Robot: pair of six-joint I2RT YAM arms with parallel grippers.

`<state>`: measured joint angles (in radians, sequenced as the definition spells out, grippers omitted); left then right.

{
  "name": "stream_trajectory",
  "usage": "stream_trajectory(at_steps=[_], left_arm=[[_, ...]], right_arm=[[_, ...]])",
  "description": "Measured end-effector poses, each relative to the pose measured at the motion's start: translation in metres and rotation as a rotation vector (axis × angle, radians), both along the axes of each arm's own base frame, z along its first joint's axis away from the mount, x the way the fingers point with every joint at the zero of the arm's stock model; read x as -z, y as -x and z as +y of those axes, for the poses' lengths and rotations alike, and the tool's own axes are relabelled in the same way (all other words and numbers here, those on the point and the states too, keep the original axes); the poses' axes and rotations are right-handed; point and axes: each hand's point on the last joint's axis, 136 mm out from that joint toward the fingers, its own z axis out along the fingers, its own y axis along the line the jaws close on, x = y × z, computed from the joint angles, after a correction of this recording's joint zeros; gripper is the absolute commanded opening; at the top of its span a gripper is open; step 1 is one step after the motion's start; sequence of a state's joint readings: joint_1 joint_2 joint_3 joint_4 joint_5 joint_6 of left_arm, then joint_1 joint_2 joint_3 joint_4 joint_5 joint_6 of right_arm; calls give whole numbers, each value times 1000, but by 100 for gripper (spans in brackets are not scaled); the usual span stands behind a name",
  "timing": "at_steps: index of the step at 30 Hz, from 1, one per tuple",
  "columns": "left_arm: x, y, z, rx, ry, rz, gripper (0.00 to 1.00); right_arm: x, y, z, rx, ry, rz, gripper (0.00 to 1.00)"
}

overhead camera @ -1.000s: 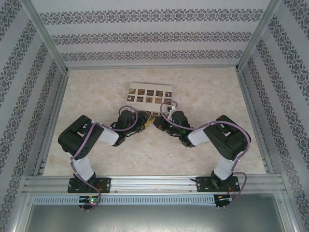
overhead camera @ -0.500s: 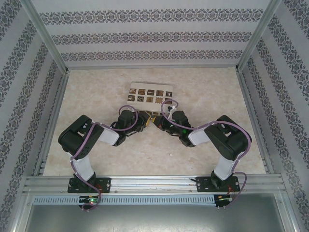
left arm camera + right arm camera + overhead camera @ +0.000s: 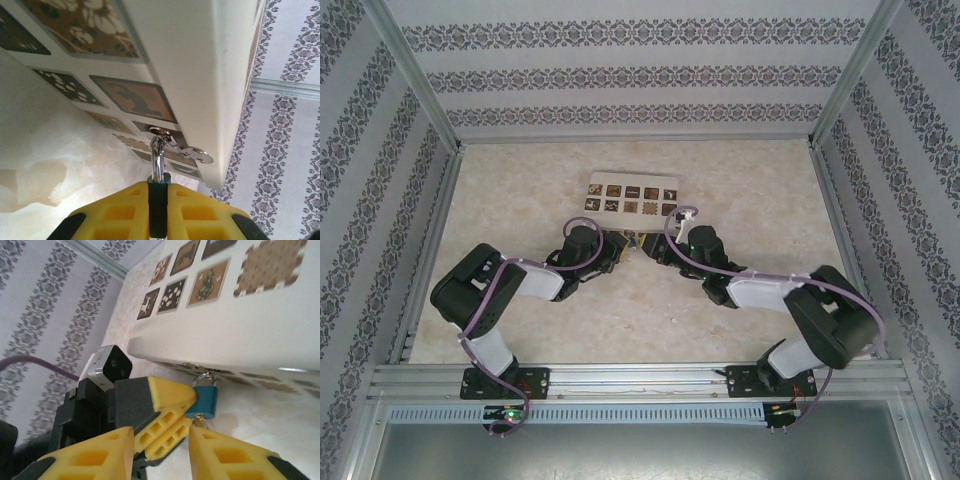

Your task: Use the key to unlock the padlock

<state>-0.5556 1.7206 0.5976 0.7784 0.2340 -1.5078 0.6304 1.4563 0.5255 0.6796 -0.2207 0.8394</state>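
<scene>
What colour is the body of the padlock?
Blue. The padlock shows best in the right wrist view.

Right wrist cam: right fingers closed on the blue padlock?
No: the right yellow fingers stand apart below the small blue padlock with silver shackle.

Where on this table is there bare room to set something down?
Bare tabletop lies left and right of the white box out to the side walls, and behind it to the back wall. It is crowded at the box's near edge, where left gripper and right gripper meet at the padlock.
</scene>
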Motion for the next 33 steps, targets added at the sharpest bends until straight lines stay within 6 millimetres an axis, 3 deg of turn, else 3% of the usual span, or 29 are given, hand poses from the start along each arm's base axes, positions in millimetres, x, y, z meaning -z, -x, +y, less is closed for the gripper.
stream_trajectory(at_steps=[9, 17, 19, 21, 28, 33], left_arm=[[-12, -1, -1, 6, -2, -15, 13], [-12, 0, 0, 7, -5, -10, 13], [-12, 0, -1, 9, -4, -10, 13], [-12, 0, -1, 9, -4, -10, 13], [-12, 0, -1, 9, -3, -10, 13], [-12, 1, -1, 13, -1, -9, 13]], right_arm=[[-32, 19, -21, -78, 425, -343, 44], [-47, 22, -28, -196, 837, -647, 59], [-45, 21, -33, -226, 939, -707, 73], [-43, 19, -37, -249, 1023, -749, 98], [-43, 15, -47, -306, 1210, -854, 98], [-42, 18, -43, -365, 1240, -904, 81]])
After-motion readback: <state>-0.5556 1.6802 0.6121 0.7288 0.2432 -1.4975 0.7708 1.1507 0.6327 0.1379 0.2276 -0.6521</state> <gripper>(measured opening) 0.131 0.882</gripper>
